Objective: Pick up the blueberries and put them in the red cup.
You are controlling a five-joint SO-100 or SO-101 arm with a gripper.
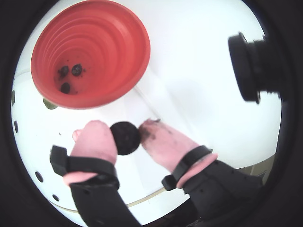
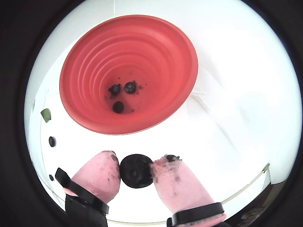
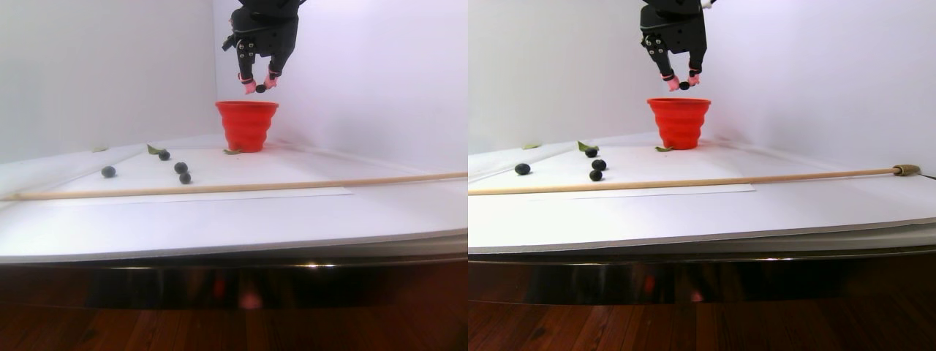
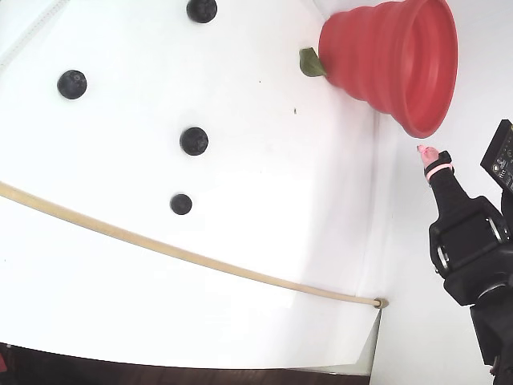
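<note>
One blueberry (image 1: 125, 137) is pinched between the two pink-tipped fingers (image 1: 95, 141) of the pincer (image 2: 135, 170), which is closed on it from both sides. In the stereo pair view the pincer (image 3: 259, 87) hangs in the air just above the rim of the red cup (image 3: 246, 125), apart from it. In both wrist views the cup's open mouth lies just beyond the fingertips, and three blueberries (image 2: 122, 96) rest at the bottom of the red cup (image 2: 94, 56) among dark specks. The cup stands upright on the white table (image 4: 264, 216). A small green leaf (image 4: 309, 62) lies against the cup's base. Four more blueberries (image 4: 193, 140) lie scattered on the table, well apart from the cup. A long thin wooden stick (image 4: 192, 256) lies across the table in front of those berries in the stereo pair view.
</note>
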